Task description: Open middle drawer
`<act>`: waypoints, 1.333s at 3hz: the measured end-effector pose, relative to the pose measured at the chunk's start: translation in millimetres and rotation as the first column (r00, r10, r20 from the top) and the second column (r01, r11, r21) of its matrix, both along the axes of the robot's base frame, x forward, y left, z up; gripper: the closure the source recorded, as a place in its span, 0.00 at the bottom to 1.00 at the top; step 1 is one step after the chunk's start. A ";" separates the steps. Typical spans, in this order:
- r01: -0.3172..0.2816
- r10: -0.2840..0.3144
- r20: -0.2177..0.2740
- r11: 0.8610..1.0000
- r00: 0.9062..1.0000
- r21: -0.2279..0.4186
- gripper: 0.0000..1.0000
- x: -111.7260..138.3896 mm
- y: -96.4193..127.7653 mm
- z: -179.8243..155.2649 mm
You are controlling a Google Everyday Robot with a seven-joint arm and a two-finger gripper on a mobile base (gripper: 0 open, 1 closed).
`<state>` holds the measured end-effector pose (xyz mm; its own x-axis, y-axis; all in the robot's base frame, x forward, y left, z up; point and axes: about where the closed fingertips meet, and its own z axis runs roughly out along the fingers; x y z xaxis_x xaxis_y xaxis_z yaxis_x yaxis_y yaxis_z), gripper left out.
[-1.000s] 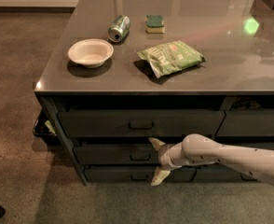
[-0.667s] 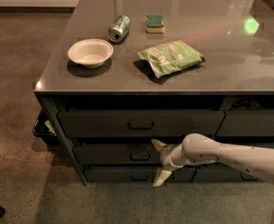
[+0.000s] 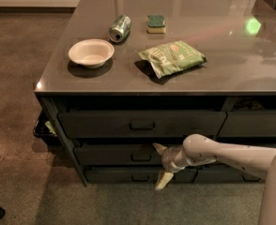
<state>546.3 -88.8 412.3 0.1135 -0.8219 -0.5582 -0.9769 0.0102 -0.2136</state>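
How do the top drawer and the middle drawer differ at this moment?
The top drawer has a taller front than the middle drawer. The gripper, fingers open, sits in front of the middle drawer beside its handle; nothing fronts the top drawer. Both are dark grey with a small central handle.

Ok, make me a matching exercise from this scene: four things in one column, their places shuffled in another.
1 bowl
2 can
3 chip bag
4 gripper

A low, open, at the middle drawer front, right of its handle
B on its side, left of the sponge
C left front of the counter
D right of the bowl, mid-counter

Pairs: 1-C, 2-B, 3-D, 4-A.
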 end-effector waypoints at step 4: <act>-0.074 0.077 -0.066 0.996 0.995 0.040 0.00 -14.2 38.8 -1.9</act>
